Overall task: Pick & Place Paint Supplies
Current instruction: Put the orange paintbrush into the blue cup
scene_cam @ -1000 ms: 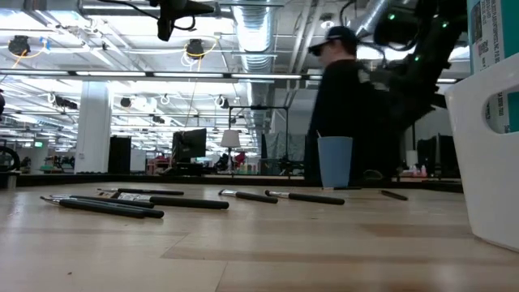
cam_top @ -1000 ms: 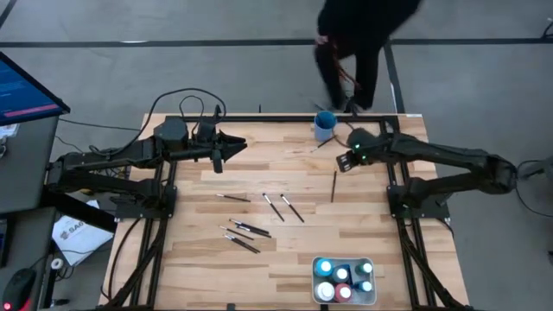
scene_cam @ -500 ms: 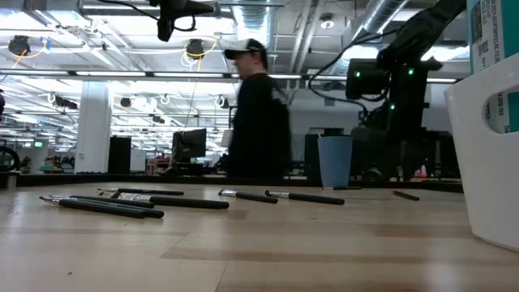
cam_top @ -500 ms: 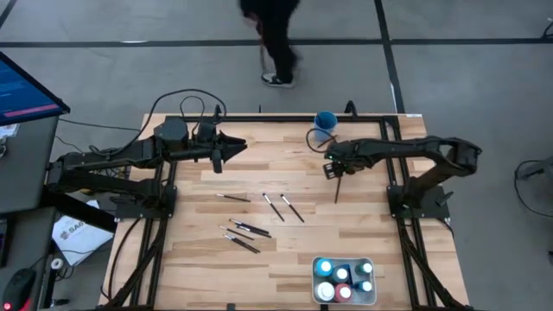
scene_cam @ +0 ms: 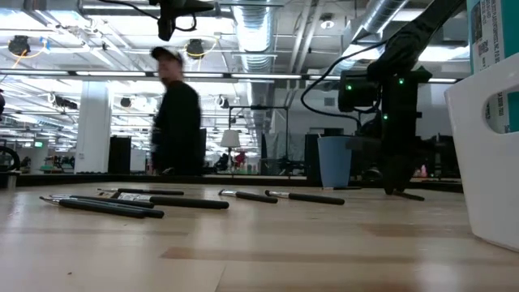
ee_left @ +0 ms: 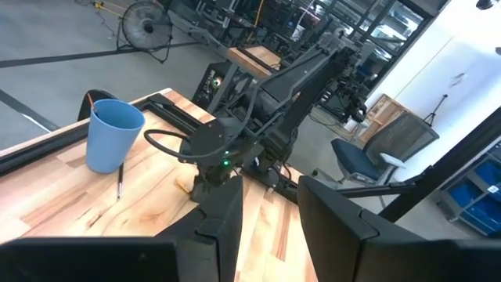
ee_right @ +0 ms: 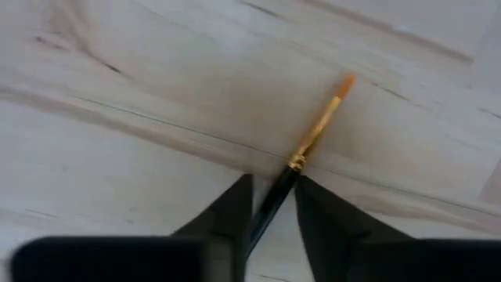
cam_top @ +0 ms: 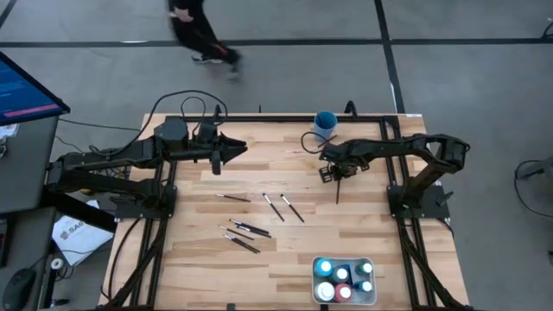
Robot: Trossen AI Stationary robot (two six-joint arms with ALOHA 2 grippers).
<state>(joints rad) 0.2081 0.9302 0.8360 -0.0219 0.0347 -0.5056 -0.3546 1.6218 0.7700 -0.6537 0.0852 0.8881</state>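
— Two arms are over the desk; which one has moved?

— Only the right one. A second ago it was stretched back near the blue cup; now the right tool is down at the desk, at the far end of the lone paintbrush that lies on the boards in front of the cup. Compared with half a second ago it sits a touch lower over that same brush.

— Is it gripping the brush?

— The right wrist view shows the dark handle running between the two fingers, which stand close on either side of it, with the gold ferrule and orange tip just beyond them. Whether the pads actually press the handle, I cannot tell. The brush lies flat on the wood.

— And the left arm?

— Unchanged. The left tool hangs above the far left part of the desk, its fingers standing somewhat apart with nothing between them.

— The other supplies?

— As before: six loose brushes are scattered mid-desk, and the paint bottles stand in the white tray at the near edge.

— Anything else different?

— The person walking behind the desk has gone from beside the cup to well off to the left.
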